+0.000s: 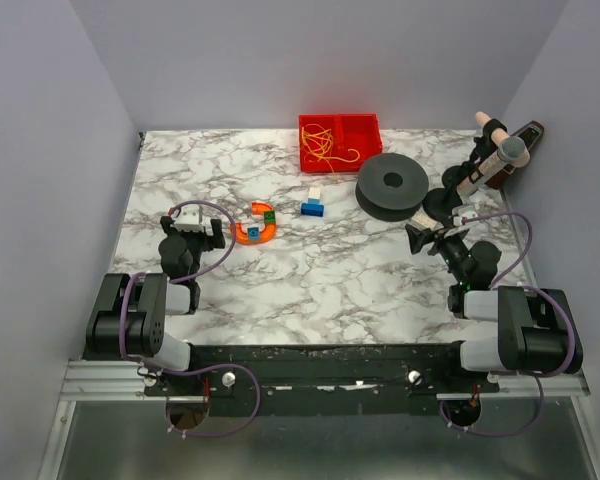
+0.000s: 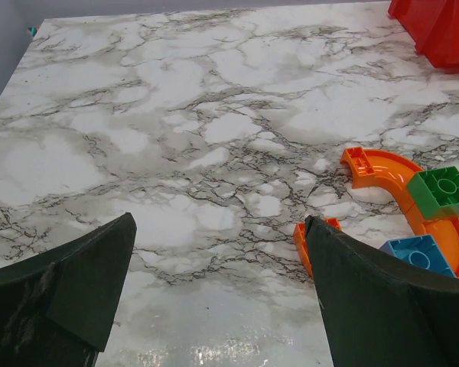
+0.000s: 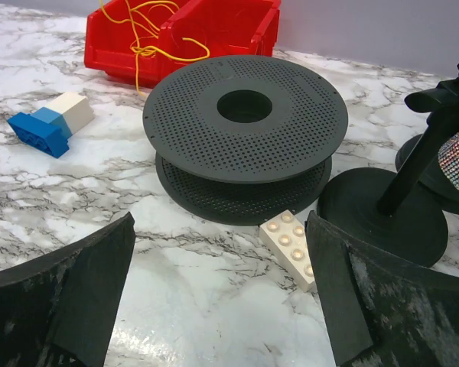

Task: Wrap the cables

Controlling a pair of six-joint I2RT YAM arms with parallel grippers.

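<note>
well, the cables (image 1: 325, 143) lie tangled in the red bin (image 1: 363, 138) at the table's twelve o'clock, with the black spool (image 1: 392, 185) at the bin's five o'clock. left gripper (image 2: 218, 229) and right gripper (image 3: 218, 225) both gape, empty.

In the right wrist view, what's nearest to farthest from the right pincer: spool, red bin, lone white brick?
1. Lone white brick, just ahead, a bit right.
2. Spool, behind it, centre.
3. Red bin, far back, left.
</note>
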